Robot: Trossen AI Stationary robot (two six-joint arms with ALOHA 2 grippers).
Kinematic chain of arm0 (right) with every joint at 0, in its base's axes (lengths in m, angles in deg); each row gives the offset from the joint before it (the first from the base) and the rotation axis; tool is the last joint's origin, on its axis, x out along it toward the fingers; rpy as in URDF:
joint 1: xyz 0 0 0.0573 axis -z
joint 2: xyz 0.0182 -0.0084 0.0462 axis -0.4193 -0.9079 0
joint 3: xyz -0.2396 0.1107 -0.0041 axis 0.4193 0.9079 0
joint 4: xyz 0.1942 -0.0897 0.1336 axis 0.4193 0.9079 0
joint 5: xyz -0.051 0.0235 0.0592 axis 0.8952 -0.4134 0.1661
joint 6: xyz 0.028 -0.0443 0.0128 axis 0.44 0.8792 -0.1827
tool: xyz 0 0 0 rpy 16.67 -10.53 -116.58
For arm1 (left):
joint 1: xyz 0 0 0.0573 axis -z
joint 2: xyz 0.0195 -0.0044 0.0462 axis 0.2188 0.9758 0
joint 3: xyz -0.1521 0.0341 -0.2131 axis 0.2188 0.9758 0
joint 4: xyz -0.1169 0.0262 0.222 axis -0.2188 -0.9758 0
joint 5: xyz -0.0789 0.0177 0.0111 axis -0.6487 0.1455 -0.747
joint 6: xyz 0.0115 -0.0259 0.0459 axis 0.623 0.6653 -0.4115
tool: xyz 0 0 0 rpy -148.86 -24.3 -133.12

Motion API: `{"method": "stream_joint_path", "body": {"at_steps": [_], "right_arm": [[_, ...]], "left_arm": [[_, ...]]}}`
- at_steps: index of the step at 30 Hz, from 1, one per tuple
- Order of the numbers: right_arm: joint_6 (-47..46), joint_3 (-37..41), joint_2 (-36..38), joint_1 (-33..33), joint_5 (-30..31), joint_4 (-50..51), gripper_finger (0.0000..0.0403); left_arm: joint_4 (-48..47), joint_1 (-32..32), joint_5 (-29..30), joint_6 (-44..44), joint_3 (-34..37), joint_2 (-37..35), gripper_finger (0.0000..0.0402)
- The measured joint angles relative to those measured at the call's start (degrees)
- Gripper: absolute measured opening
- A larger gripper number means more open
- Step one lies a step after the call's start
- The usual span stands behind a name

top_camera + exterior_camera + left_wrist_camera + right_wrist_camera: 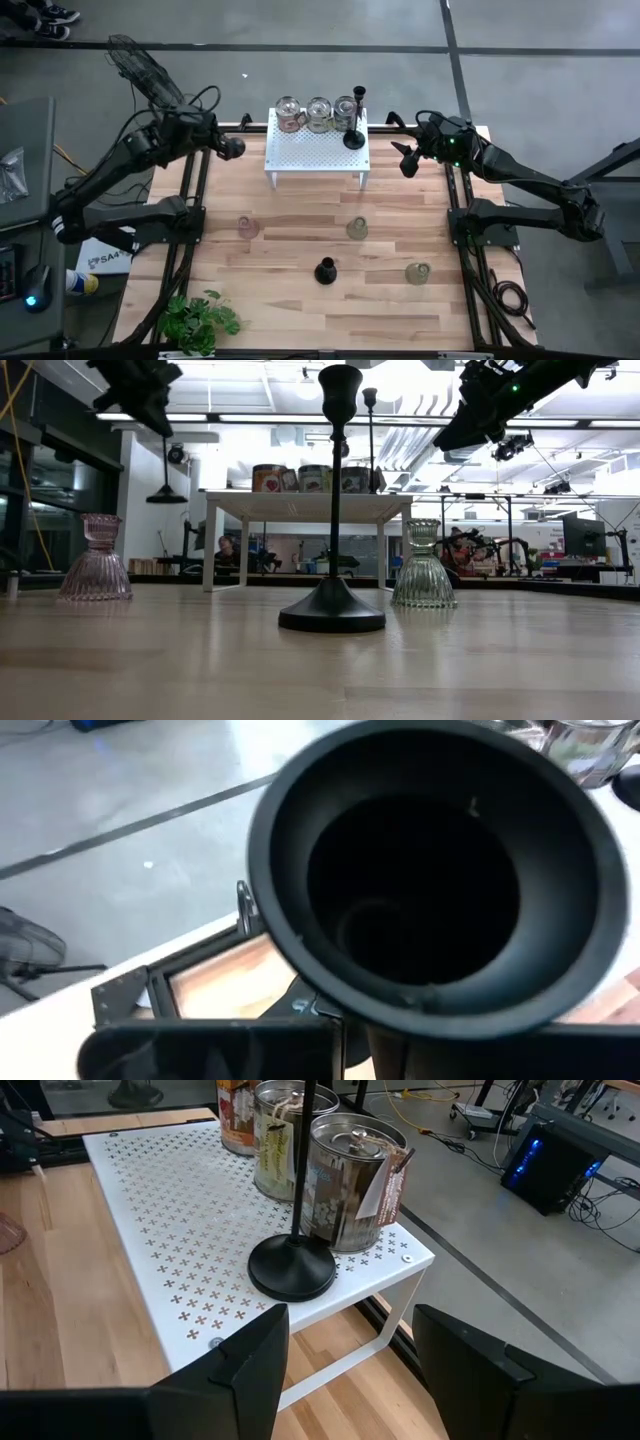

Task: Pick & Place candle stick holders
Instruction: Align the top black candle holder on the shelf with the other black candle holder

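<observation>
The left gripper [226,148] has its fingers [210,1048] together, clamped on a slim black candlestick [440,870]. It holds the stick upright in the air, just beside the left end of the white perforated stand [300,152]. In the low view the stick's round base hangs clear above the worktop [300,300]. The left arm reaches in from the left edge, elbow bent, with its wrist above the stand top.

The right gripper [408,160] has its fingers [250,1370] apart, with nothing between them. It hovers off the right end of the stand, facing it. The right arm stretches in from the right edge, raised above the worktop.

On the stand, a second slim black stick [292,1268] stands upright near the right end. Just behind it sit three cans [319,113] in a row along the far edge.

On the worktop in front of the stand rest four more holders, well apart:
- a pink glass one [247,227] to the left
- a greenish one [357,229] near the middle
- a black stemmed one [325,271] nearer the front
- another greenish one [418,272] to the right

A leafy plant [200,320] sits at the front left corner
</observation>
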Motion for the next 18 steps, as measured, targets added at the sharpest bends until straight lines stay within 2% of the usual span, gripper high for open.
{"method": "stream_joint_path", "body": {"at_steps": [4, 12, 18], "right_arm": [[-0.07, 0.01, 0.0, 0.01, 0.0, 0.01, 0.0207], [-0.07, 0.01, 0.0, 0.0, 0.0, 0.09, 0.0207], [-0.07, 0.0, 0.0, -0.01, 0.01, 0.13, 0.0207]], "left_arm": [[-1.57, 0.0, -0.92, -2.19, -5.09, 4.8, 0.0007], [-2.31, 0.0, -8.91, -6.86, -15.0, 14.43, 0.0007], [-2.31, 0.04, -13.46, -8.97, -21.01, 18.77, 0.0007]]}}
